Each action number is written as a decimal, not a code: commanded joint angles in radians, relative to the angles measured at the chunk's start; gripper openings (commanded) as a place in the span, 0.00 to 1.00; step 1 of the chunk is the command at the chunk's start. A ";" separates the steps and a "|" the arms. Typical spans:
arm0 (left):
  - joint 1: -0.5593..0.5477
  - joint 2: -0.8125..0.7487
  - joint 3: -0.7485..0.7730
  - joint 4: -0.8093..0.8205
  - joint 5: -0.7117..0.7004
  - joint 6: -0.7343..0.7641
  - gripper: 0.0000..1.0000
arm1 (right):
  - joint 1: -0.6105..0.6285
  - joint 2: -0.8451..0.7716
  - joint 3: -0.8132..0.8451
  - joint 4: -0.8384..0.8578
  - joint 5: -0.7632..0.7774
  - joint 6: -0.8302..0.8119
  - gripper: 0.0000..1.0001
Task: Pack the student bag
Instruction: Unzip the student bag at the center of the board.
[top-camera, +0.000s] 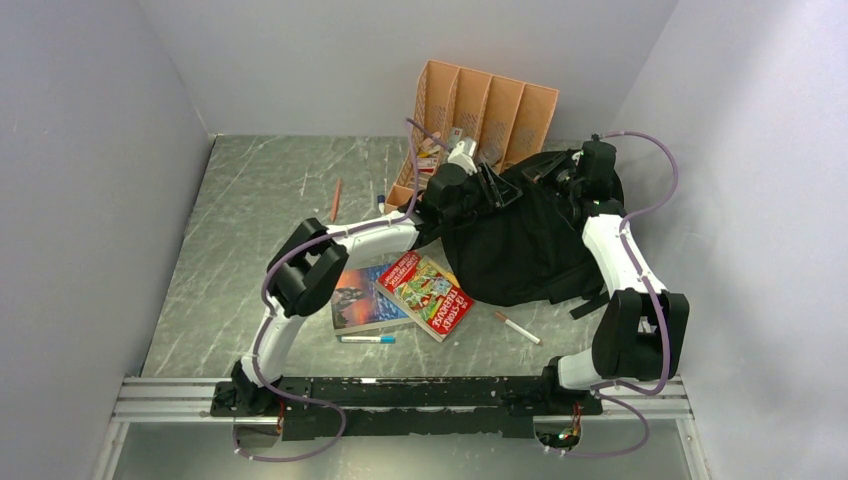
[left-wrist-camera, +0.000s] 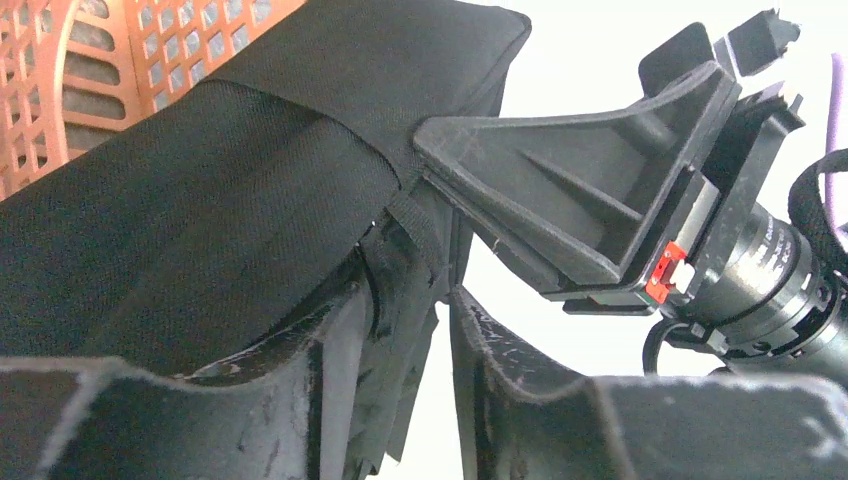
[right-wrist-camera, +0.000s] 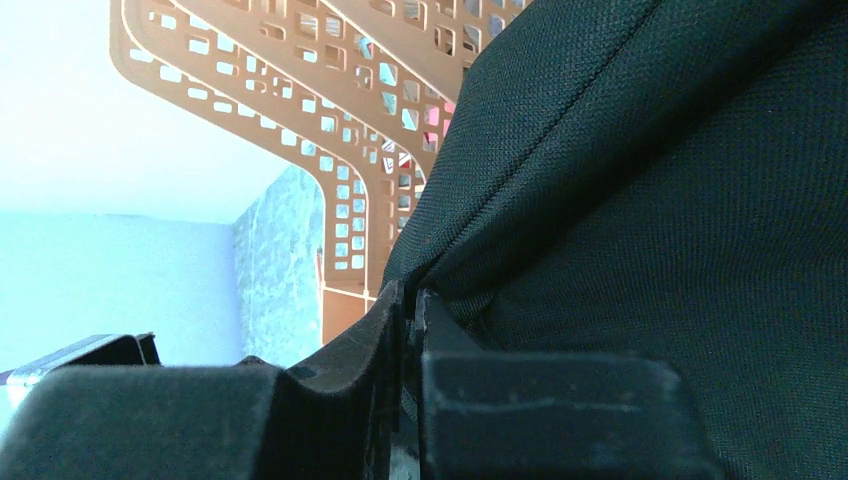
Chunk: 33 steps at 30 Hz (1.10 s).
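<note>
- Lying slumped on the table, the student bag is a soft black heap at the far right of the tabletop.
- Right gripper: at the bag's far edge, jaws pressed almost together, pinching a seam of the bag's fabric.
- Left gripper: at the bag's far left edge, jaws partly apart. A fold of bag fabric hangs in the gap against one finger, and light shows beside the other, so nothing is clamped.
- Orange organizer: just behind the bag, leaning on the back wall.
- Two books: overlapping, touching the bag's near left edge.
- White pen: just beside the bag's near edge.
- Blue-tipped pen: beyond the books from the bag.
- Orange pencil: well apart, left of the bag.
</note>
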 joint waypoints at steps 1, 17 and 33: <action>0.012 0.026 0.032 0.075 0.000 -0.015 0.39 | -0.008 -0.040 0.001 0.071 -0.035 0.011 0.00; 0.035 -0.010 -0.035 0.108 0.039 -0.018 0.05 | -0.008 -0.032 0.003 0.064 -0.006 0.002 0.00; 0.078 -0.235 -0.238 -0.079 0.020 0.122 0.05 | -0.011 -0.002 0.024 0.037 0.132 0.002 0.00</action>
